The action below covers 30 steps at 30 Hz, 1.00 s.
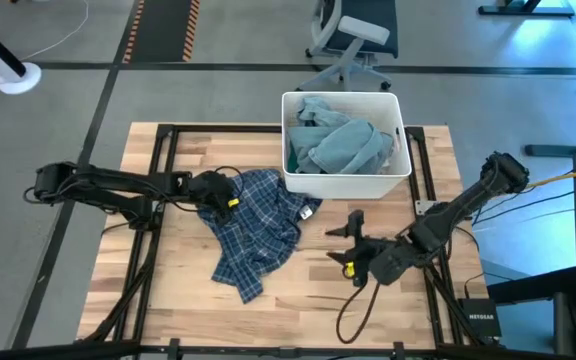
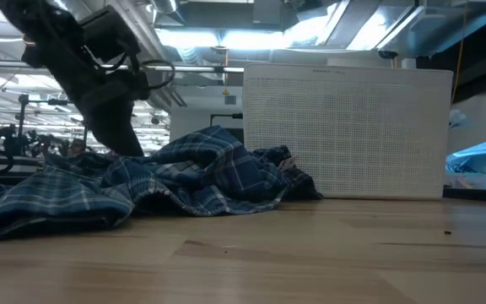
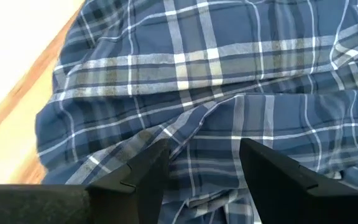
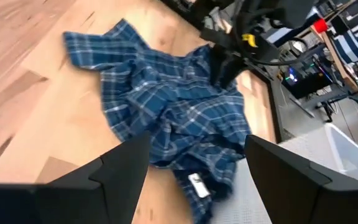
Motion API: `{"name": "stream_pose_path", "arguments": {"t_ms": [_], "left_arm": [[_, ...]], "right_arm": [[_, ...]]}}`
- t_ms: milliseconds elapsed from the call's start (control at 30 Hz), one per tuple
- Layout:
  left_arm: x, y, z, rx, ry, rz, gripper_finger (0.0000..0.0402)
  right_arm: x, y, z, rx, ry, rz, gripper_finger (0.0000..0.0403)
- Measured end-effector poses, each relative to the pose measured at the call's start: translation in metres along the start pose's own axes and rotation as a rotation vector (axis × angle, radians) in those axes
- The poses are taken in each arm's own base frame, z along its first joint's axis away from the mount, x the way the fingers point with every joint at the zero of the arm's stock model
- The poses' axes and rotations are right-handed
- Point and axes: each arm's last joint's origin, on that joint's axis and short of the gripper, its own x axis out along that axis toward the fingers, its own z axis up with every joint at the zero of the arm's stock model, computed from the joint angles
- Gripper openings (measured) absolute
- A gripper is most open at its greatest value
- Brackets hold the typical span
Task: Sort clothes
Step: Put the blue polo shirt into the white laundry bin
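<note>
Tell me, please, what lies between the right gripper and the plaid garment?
Only bare wooden table separates the right gripper from the plaid garment, seen in the high view.

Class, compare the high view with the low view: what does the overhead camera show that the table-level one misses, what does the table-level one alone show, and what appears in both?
Only the high view shows the teal clothes lying inside the bin, the open right gripper over bare table, and the office chair. Only the low view shows the bin's ribbed side wall and the ceiling lights behind. Both show the white bin, the plaid shirt and the left gripper at its edge.
</note>
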Motion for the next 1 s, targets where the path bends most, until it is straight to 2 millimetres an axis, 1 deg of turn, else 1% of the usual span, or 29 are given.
{"name": "stream_pose_path", "arguments": {"t_ms": [100,233,433,600,700,867,1000], "left_arm": [[0.005,0.002,-0.009,-0.012,-0.025,-0.010,0.0191],[0.011,0.002,-0.021,-0.040,-0.055,-0.038,0.0191],[0.014,-0.006,-0.036,-0.061,-0.060,-0.089,0.0191],[0.012,-0.018,-0.039,-0.051,-0.075,-0.142,0.0191],[0.010,-0.028,-0.039,-0.041,-0.099,-0.197,0.0191],[0.005,-0.048,-0.040,0.016,-0.150,-0.308,0.0191],[0.004,-0.066,-0.040,0.045,-0.206,-0.400,0.0191]], "right_arm": [[0.010,0.012,0.001,-0.016,0.006,0.009,0.0280],[0.028,0.031,-0.001,-0.050,0.040,0.024,0.0280],[0.057,0.058,-0.012,-0.080,0.118,0.034,0.0280],[0.080,0.080,-0.026,-0.101,0.198,0.025,0.0280],[0.090,0.089,-0.034,-0.094,0.236,-0.006,0.0280],[0.101,0.098,-0.043,-0.041,0.273,-0.054,0.0280],[0.104,0.101,-0.046,-0.005,0.283,-0.065,0.0280]]}}
